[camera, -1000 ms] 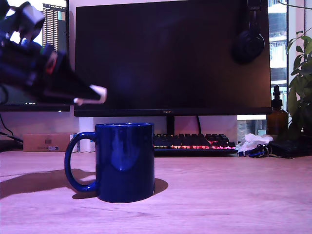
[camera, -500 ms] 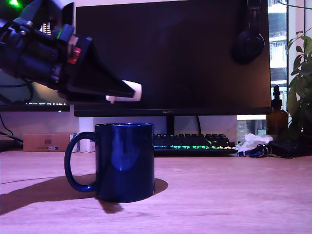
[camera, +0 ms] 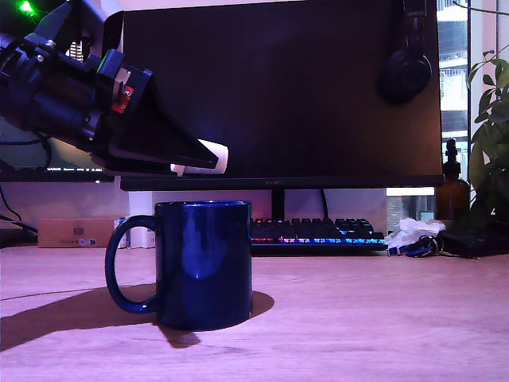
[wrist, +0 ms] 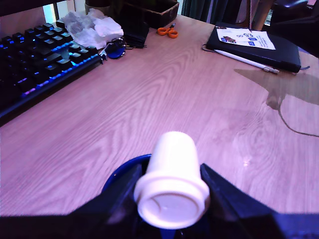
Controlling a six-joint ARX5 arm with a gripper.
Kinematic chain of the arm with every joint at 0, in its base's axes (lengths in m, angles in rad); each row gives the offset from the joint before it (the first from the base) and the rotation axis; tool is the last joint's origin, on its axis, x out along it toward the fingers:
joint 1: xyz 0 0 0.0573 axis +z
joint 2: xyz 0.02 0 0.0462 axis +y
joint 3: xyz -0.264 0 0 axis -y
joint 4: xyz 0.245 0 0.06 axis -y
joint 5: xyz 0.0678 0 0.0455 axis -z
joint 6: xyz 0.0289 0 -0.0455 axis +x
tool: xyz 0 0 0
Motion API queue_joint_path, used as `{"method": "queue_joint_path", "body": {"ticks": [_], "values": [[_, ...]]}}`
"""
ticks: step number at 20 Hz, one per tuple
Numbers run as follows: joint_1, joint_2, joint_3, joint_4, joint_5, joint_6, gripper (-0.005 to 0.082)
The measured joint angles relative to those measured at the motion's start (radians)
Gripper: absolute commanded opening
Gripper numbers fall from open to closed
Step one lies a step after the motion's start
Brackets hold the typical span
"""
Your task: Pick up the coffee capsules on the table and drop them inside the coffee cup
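Above the mug (camera: 203,264), near the desk's (camera: 382,318) front edge, the gripper (camera: 199,157) hangs tilted downward with its jaws clamped on a cream-white capsule (wrist: 172,181). In the wrist view the capsule lies sideways between the two dark fingers (wrist: 227,196), its wide flanged end toward the camera and its narrow end pointing out over the mug's blue rim (wrist: 122,172), which curves just beneath it. In the exterior view the capsule's pale tip (camera: 213,156) sits over the mug's opening, clear of the rim, with open air between them. The mug stands upright, its handle toward the exterior view's left. To the exterior view's right of the mug the desk's wood is bare and wide, reaching forward to the front edge and back to a keyboard (camera: 314,233) with lit keys along the rear. Behind the keyboard stands a dark monitor (camera: 278,91) with headphones (camera: 406,68) hung on its upper corner. By the keyboard's end lie crumpled white tissue (wrist: 92,27) and a blue keyring (wrist: 114,50); farther off are orange scissors (wrist: 168,32) and a black notebook (wrist: 259,47) bearing a white printed label whose writing is too small to read, with a white pen (wrist: 244,60) along its near edge. A thin cable's shadow trails across the wood. A brown bottle (camera: 452,191) and a leafy plant (camera: 489,135) stand at the desk's back corner on the exterior view's right, and a cardboard box (camera: 75,232) sits at the back on its left; its small label is unreadable.
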Motion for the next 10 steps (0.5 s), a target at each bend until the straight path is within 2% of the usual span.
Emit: {"method": "queue_joint_path", "body": {"ticks": [1,2,4,5,10], "values": [[0.000,0.000,0.000,0.000,0.000,0.000,0.0173],[0.000,0.000,0.000,0.000,0.000,0.000,0.0237],[0.000,0.000,0.000,0.000,0.000,0.001,0.0504],[0.000,0.000,0.000,0.000,0.000,0.002,0.0570],[0.000,0.000,0.000,-0.032,-0.011,0.014,0.0572]]}}
